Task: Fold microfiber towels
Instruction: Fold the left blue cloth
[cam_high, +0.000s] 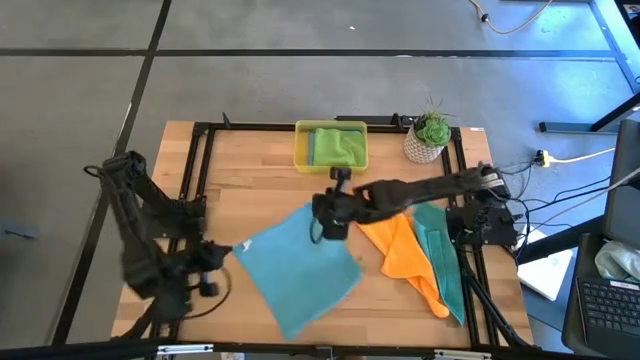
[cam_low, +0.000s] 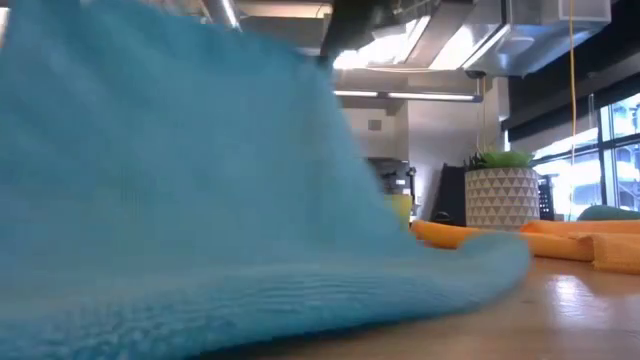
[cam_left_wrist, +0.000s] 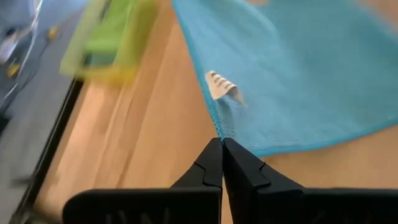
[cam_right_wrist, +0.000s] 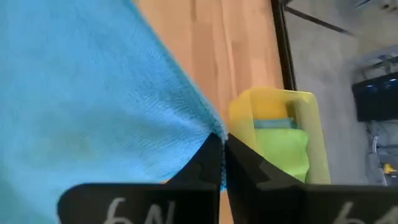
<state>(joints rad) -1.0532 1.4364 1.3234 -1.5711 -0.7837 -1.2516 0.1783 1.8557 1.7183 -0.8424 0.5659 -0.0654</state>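
We have the blue towel (cam_high: 295, 268) spread as a diamond just in front of the tray (cam_high: 300, 150), near the table's front edge. Left gripper (cam_left_wrist: 221, 144) pinches its left corner shut; right gripper (cam_right_wrist: 222, 142) pinches the corner nearest the tray. Between our two grips runs one taut edge. Bare wood lies left; the orange towel (cam_high: 400, 250) crowds the right.

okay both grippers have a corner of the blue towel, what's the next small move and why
Probably lower both corners together and lay the towel flat on the table. The left gripper and right gripper are each shut on a corner of the light blue towel, which hangs open and unfolded over the table.
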